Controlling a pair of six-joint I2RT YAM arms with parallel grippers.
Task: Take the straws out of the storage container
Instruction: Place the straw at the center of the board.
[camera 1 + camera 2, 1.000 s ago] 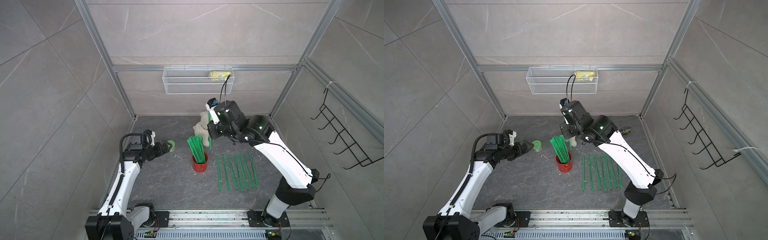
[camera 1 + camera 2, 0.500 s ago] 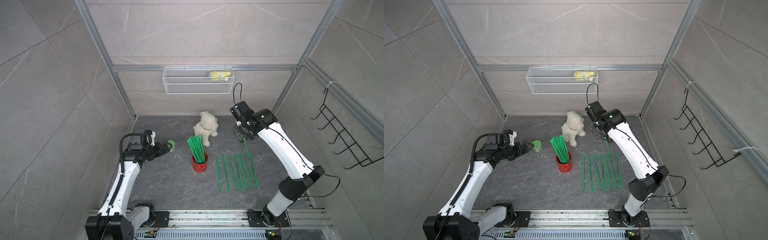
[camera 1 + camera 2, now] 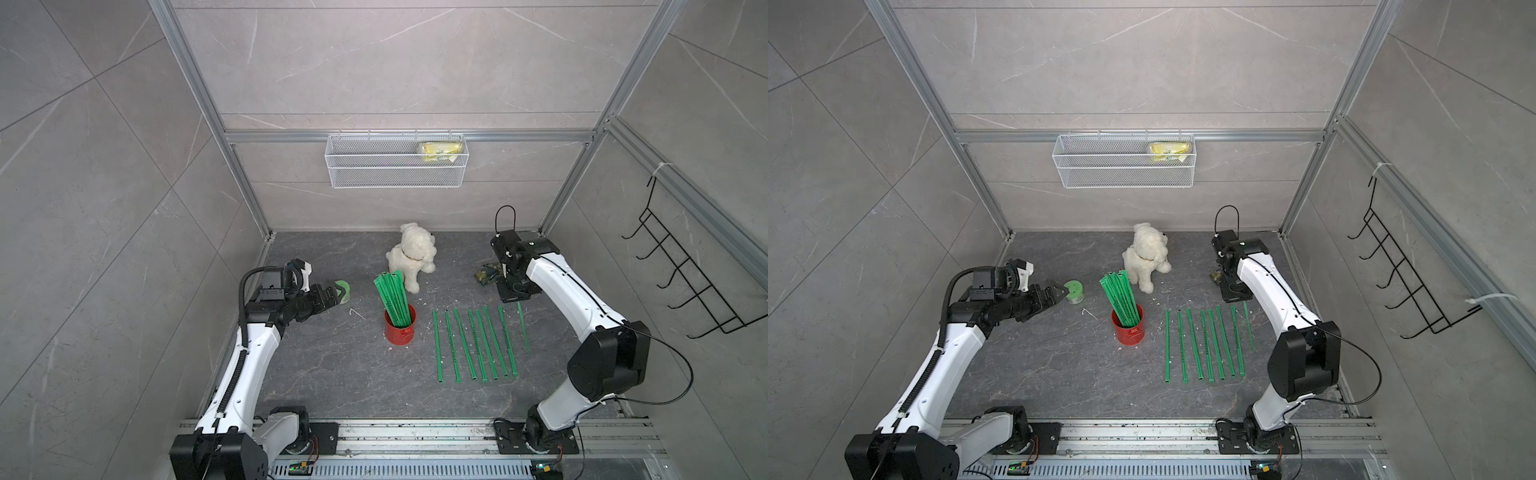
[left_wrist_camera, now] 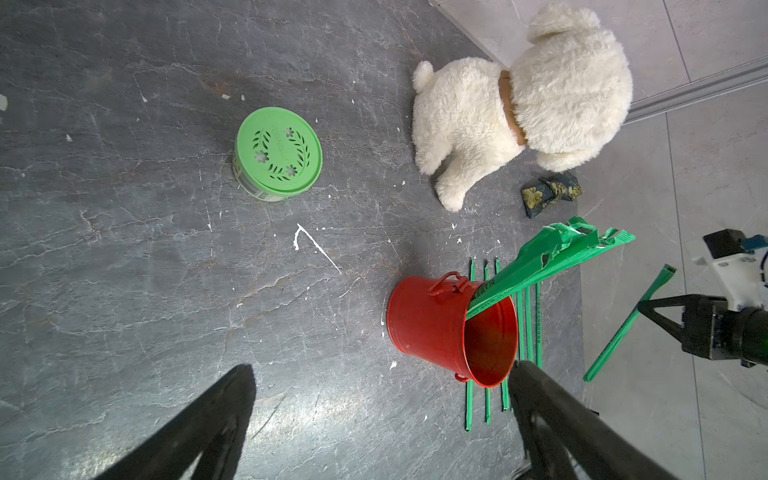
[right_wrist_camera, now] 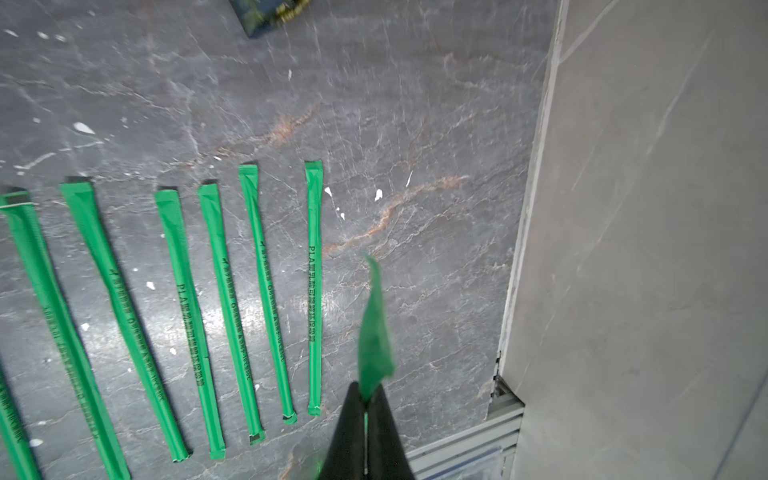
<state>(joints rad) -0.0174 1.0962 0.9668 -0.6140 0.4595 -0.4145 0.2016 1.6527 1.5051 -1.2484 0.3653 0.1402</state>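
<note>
Pinches one straw (image 5: 374,324) in the right end effector (image 5: 365,401), long axis roughly parallel to the laid-out straws (image 5: 313,291) just beside, left end effector (image 3: 334,295) wide, empty, well apart.

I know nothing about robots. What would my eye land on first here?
A red can holding a bundle of bright green straws stands mid-floor, with a white plush dog sitting just behind it. Beside the can, on the right arm's side, seven more straws lie in a neat row, and the right gripper pinches one further straw beside them.
</note>
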